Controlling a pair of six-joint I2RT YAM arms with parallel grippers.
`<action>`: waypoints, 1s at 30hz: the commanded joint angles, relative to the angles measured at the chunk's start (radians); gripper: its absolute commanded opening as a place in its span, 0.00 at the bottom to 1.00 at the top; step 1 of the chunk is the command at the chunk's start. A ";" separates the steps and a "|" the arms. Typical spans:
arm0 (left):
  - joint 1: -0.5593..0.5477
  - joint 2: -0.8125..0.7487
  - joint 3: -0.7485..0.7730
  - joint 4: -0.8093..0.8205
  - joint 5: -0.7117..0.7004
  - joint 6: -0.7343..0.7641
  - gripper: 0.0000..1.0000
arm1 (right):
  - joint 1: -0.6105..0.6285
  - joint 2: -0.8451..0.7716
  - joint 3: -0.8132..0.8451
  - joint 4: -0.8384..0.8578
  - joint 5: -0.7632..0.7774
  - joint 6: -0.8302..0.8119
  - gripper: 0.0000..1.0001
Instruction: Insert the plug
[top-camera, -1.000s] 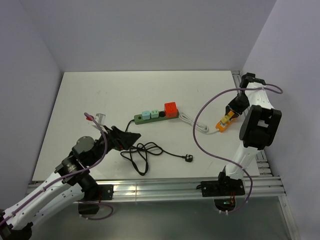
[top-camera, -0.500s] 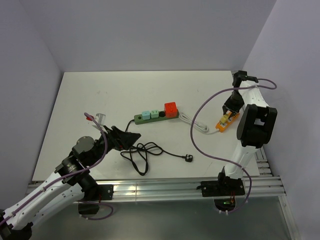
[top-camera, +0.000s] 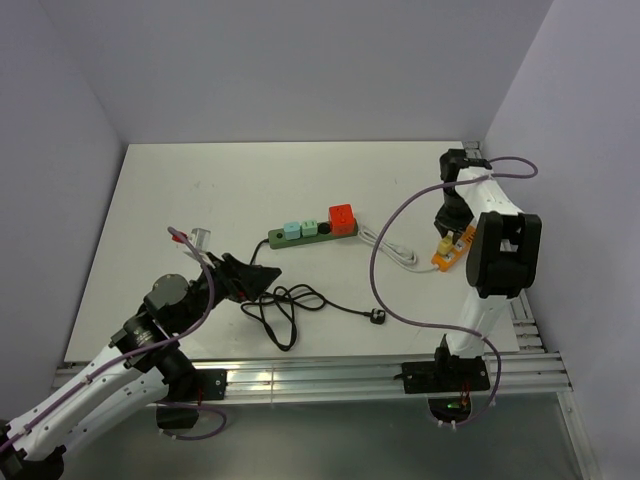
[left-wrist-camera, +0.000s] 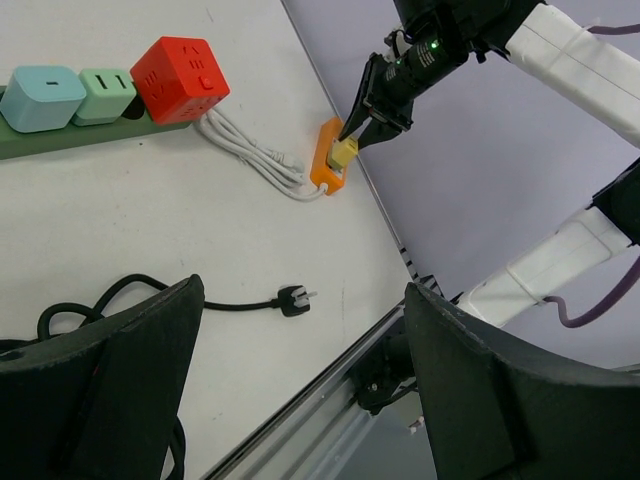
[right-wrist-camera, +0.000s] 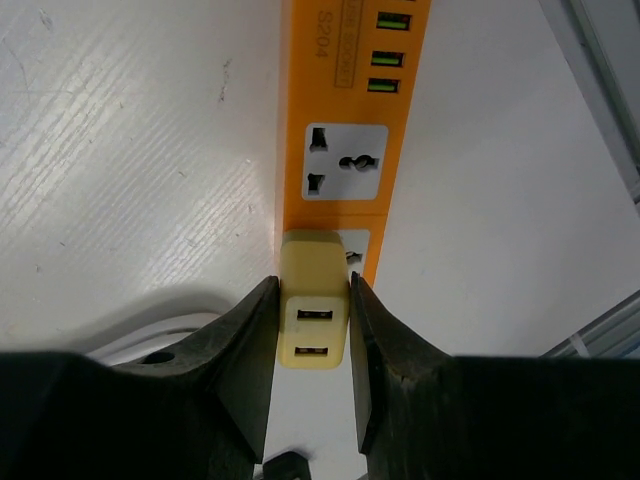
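Right wrist view places my right gripper (right-wrist-camera: 313, 302) directly over the orange power strip (right-wrist-camera: 355, 100), both fingers (right-wrist-camera: 250, 345) clamped on the flanks of the pale yellow USB charger plug (right-wrist-camera: 313, 285). The plug sits over the nearer socket (right-wrist-camera: 356, 256) of the strip, most of which it covers; the free socket (right-wrist-camera: 343, 161) lies just beyond it. The prongs are hidden under the plug body, so I cannot tell whether they have entered the contacts. The strip rests at the right edge of the table (top-camera: 200, 180), with its white cord (top-camera: 385, 244) running left toward the green power strip (top-camera: 312, 233). For this step, I judge the following procedure correct: square the plug body with the long edge of the strip, centre it on the covered socket, then press straight down along the prong axis without tilting. Apply force gradually, because the strip appears light and unsecured and could slide or rock toward the table edge. Do not release until the plug base sits flush on the orange face. My left gripper (top-camera: 268, 275) hangs with its fingers well apart, holding nothing, above the coiled black cable (top-camera: 280, 315) on the near left, well apart from the strip, so it gives no bracing.
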 joint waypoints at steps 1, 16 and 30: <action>0.000 -0.007 0.001 0.037 0.005 0.000 0.86 | 0.012 0.014 -0.107 0.001 -0.008 0.080 0.00; 0.000 -0.015 0.002 0.031 0.005 -0.011 0.86 | 0.015 -0.112 -0.430 0.193 0.005 0.173 0.00; 0.000 0.017 0.031 0.010 0.005 -0.014 0.87 | 0.019 -0.277 -0.226 0.207 -0.025 0.005 0.54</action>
